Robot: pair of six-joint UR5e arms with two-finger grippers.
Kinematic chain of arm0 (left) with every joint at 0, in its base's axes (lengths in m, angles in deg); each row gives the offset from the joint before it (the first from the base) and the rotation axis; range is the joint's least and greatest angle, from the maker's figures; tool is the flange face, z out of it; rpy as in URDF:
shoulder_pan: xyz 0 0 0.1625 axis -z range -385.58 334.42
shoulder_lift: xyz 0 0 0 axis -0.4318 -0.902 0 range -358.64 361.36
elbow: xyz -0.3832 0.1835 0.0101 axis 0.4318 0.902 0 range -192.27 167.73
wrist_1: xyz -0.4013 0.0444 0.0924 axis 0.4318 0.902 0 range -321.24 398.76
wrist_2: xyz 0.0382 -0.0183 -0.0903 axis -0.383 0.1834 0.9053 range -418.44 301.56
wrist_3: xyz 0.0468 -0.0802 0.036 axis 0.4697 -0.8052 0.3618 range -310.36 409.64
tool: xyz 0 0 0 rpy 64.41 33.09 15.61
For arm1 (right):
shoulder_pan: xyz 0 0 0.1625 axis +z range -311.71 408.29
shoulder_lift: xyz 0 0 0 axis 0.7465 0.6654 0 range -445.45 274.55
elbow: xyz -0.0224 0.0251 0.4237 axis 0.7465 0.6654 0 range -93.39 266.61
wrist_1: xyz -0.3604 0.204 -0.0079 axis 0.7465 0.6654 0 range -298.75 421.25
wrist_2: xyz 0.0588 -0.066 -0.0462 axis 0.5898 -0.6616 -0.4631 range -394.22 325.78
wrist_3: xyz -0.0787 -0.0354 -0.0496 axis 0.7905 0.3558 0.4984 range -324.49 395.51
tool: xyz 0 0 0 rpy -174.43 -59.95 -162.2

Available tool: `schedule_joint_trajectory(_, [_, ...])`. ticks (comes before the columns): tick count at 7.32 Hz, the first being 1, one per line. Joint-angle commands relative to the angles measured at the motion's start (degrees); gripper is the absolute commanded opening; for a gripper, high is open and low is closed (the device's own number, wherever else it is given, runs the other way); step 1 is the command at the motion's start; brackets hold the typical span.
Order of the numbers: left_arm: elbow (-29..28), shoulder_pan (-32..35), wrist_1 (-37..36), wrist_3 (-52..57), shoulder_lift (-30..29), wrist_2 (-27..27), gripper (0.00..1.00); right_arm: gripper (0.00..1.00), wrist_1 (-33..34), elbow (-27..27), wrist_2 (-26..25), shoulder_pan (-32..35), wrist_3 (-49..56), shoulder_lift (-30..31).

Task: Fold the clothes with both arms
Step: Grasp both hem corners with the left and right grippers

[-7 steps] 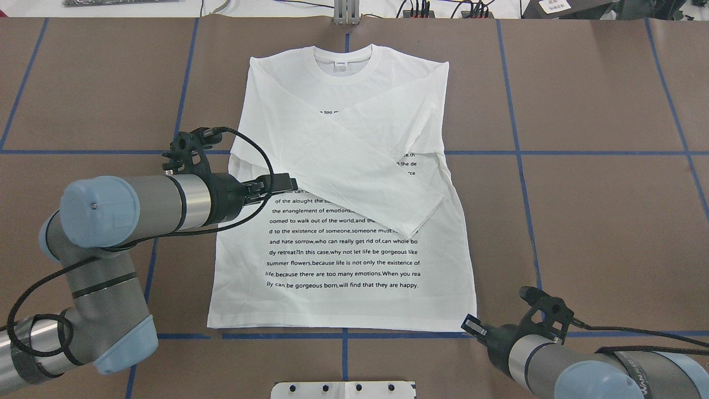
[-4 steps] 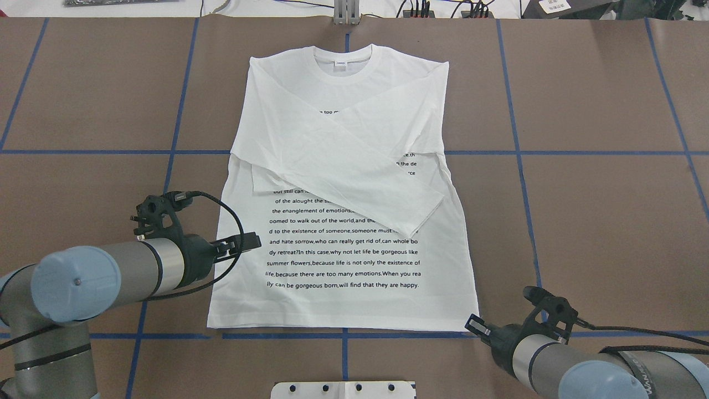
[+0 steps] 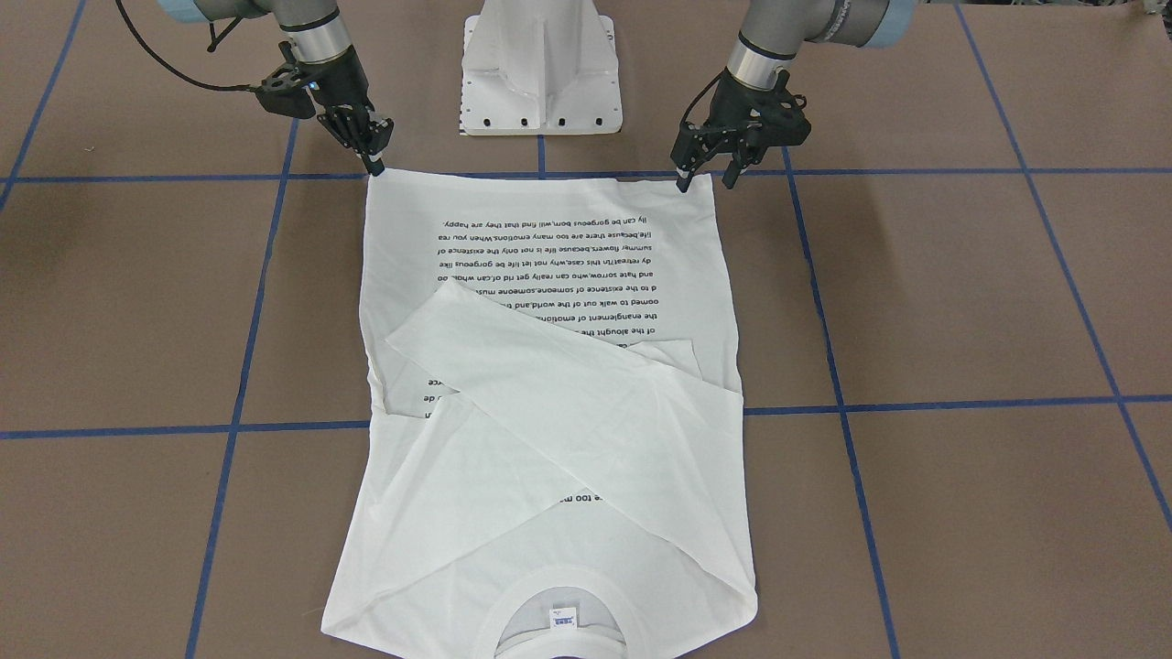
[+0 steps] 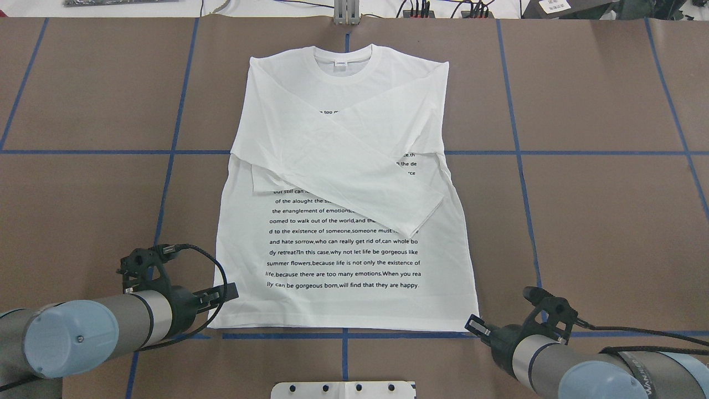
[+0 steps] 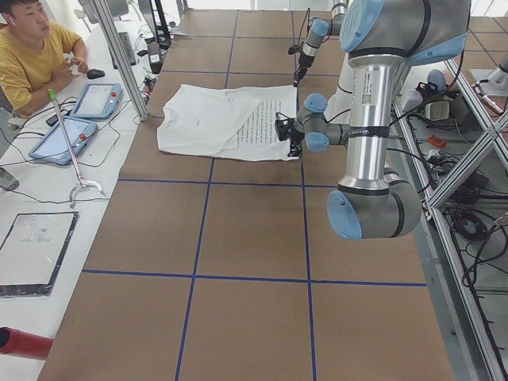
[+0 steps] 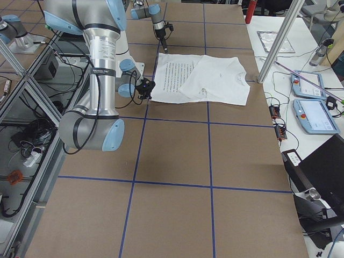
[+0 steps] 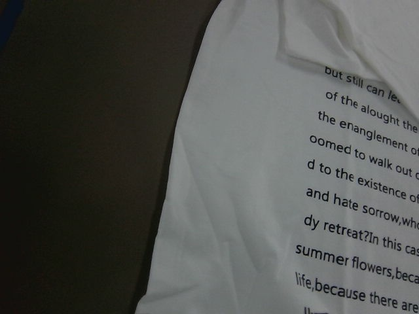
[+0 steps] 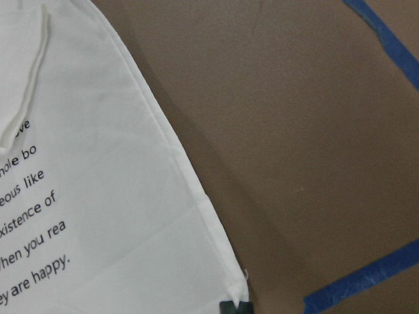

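The white long-sleeved shirt [image 4: 343, 166] lies flat on the brown table, text side up, with both sleeves crossed over the chest and the collar at the far side. My left gripper [image 4: 224, 293] hovers at the hem's left corner. In the front-facing view the left gripper [image 3: 705, 183] is open, its two fingertips spread just above the hem edge. My right gripper [image 4: 472, 325] sits at the hem's right corner. Seen from the front, the right gripper [image 3: 376, 167] narrows to one tip touching the cloth. The right wrist view shows that dark fingertip [image 8: 229, 306] on the shirt's corner [image 8: 216, 261].
The white metal pedestal [image 3: 540, 73] stands between the arms, just behind the hem. Blue tape lines [image 4: 520, 152] grid the table. A seated person [image 5: 32, 55] and tablets [image 5: 75, 139] are at a side bench beyond the collar end, with an aluminium post [image 6: 277, 43] near it.
My left arm has swung back from the crossed sleeves at mid-shirt to the hem's left corner. The right gripper has barely shifted, and the shirt lies as before.
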Motion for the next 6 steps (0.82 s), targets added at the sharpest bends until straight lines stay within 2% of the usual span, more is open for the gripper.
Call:
schedule_joint_trajectory(1, [-0.54, -1.48, -0.05, -1.13, 0.38, 0.23, 0.85, 0.0, 0.0, 0.1, -0.01, -0.02, 0.0, 0.06])
schedule_joint_trajectory(4, [-1.51, -2.89, -0.05, -1.57, 0.12, 0.41, 0.75, 0.0, 0.0, 0.36, -0.01, -0.02, 0.0, 0.06])
schedule_joint_trajectory(6, [-1.69, -3.68, -0.22, -1.57, 0.29, 0.49, 0.74, 0.0, 0.0, 0.37, -0.01, -0.02, 0.0, 0.06])
